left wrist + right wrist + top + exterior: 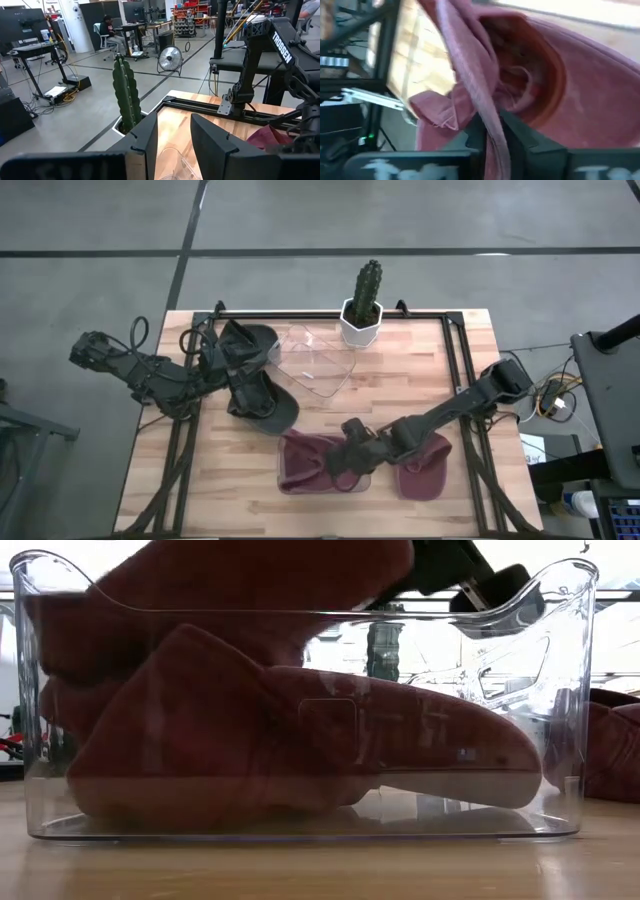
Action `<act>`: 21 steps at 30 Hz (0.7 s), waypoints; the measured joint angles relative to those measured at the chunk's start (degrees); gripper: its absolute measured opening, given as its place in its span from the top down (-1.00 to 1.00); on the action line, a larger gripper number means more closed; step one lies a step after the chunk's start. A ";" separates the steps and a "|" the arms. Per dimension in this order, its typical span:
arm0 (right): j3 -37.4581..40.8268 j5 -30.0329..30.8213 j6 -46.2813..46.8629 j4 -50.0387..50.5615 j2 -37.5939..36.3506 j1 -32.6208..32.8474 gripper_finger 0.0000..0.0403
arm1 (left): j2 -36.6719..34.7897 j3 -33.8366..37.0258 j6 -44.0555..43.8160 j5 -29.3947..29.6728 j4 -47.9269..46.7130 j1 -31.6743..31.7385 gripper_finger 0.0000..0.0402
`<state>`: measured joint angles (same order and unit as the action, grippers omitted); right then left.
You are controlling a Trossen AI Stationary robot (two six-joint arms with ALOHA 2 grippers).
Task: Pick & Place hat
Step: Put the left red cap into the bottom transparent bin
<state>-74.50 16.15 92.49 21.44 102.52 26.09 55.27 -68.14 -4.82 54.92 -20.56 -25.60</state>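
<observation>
Fingers (487,131) pinching maroon hat (530,95)

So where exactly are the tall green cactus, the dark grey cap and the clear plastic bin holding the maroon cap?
Tall green cactus (368,285), high view, on its stem.
Dark grey cap (272,408), high view, on its crown.
Clear plastic bin (590,690), low view, on its right wall.
Maroon cap (250,740), low view, on its crown.
</observation>
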 joint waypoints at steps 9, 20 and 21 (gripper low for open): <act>-0.02 -1.89 2.07 3.50 0.18 -0.04 0.31 | 0.00 0.00 0.26 0.00 0.00 0.01 0.45; -0.09 -9.74 7.30 12.60 -4.16 0.41 -0.03 | 0.02 0.00 0.30 -0.24 -0.11 0.02 0.45; -0.09 -9.49 7.47 13.33 -4.78 0.39 -0.03 | 0.04 0.00 0.30 -0.24 -0.10 0.01 0.45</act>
<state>-74.59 6.66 99.96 34.76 97.74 26.48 55.31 -68.14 -4.51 54.68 -20.66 -25.59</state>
